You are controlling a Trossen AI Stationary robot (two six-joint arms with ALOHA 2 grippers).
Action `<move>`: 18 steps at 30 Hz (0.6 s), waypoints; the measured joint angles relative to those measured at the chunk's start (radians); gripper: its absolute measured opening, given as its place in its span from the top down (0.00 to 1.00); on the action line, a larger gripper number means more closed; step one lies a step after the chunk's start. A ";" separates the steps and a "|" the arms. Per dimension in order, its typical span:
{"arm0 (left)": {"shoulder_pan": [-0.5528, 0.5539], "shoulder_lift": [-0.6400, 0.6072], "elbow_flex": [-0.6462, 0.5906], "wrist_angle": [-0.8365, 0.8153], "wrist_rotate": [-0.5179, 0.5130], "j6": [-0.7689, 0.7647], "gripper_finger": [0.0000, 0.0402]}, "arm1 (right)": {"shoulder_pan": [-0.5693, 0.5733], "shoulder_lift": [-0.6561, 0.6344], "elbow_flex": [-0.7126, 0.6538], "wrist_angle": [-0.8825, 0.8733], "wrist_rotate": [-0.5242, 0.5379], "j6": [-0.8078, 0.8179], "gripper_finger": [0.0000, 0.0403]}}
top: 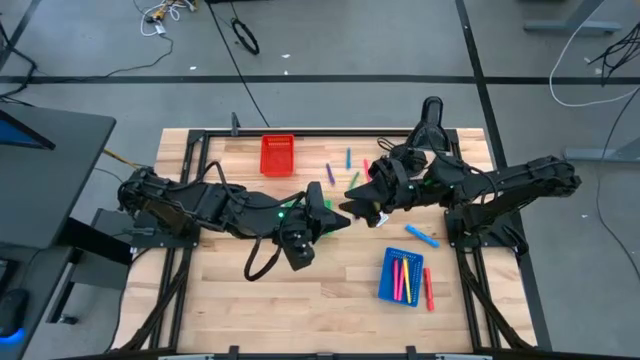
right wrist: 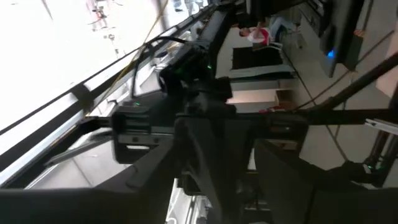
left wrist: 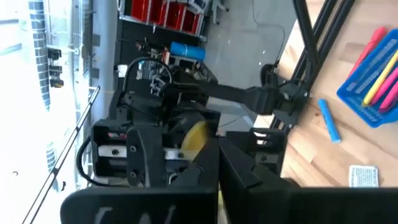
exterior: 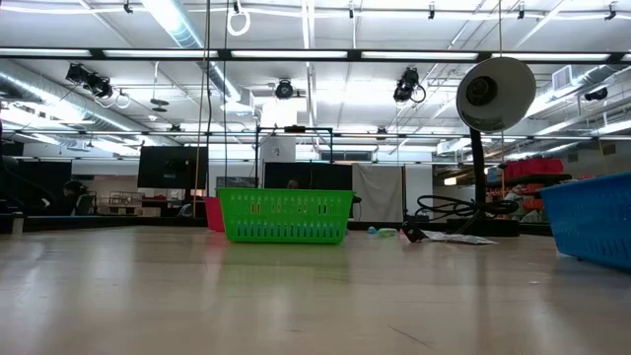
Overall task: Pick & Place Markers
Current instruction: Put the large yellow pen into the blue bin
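Both arms are raised over the table's middle, with their grippers nose to nose. My left gripper [top: 338, 216] is shut, and a yellow marker [left wrist: 198, 135] shows at its fingertips. My right gripper [top: 353, 205] faces it, open, its fingers [right wrist: 283, 180] standing on either side of the left gripper's tips. A blue marker [top: 421, 236] lies on the wood to the right. A blue tray [top: 388, 262] holds pink and yellow markers, and a red marker [top: 428, 290] lies beside it. Several more markers [top: 348, 160] lie near the far edge. My left gripper pinches the yellow marker [left wrist: 198, 135] at its fingertips, coming level from the table's left. The marker is lifted well clear of the table. The dark fingers hide which part of the marker they have. Whether my right gripper still touches it I cannot tell.
A red tray [top: 278, 155] stands at the far middle, and a green tray [exterior: 284, 217] is mostly hidden under the arms. A white-and-blue card [left wrist: 364, 176] lies near the blue marker. A black lamp-like stand [top: 430, 115] rises at the far right.
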 joint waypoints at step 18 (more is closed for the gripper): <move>-0.002 0.000 0.000 0.006 -0.020 -0.004 0.99 | 0.010 0.010 0.000 -0.004 0.000 -0.051 0.51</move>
